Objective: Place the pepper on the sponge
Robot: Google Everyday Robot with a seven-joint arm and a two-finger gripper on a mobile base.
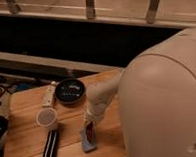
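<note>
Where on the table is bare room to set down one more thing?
Free: between the striped bar and the sponge, and left of the cup. Crowded around the bowl. The pincer hangs over the sponge, pepper at its tip.
</note>
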